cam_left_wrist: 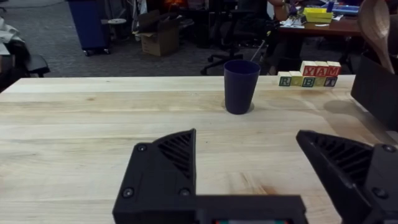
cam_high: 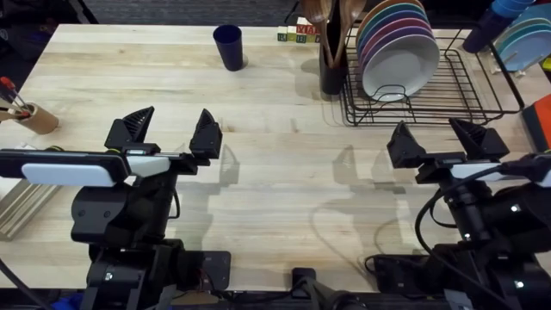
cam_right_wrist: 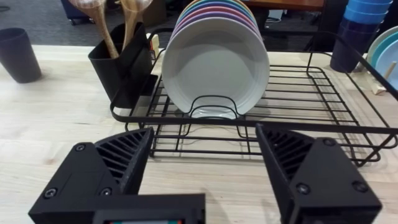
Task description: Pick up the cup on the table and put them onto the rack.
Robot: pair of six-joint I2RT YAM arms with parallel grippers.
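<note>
Overhead: cup (cam_high: 229, 46) stands upright at the table's (cam_high: 275, 189) far edge, left of the rack (cam_high: 430, 90); with left gripper (cam_high: 170, 131) spread wide and empty, you hold still and level, short of the cup.

A black utensil holder (cam_high: 331, 69) with wooden spoons (cam_right_wrist: 106, 25) stands upright at the far side, right of centre. Just left of it, at the far edge, lettered toy blocks (cam_left_wrist: 309, 73) sit in a short stack. At the far left edge, a tan cylinder (cam_high: 34, 118) holds red-handled tools (cam_high: 9, 86). At the far right corner stand stacked blue cups (cam_right_wrist: 356, 31) and a pale blue plate (cam_high: 527, 39).
</note>
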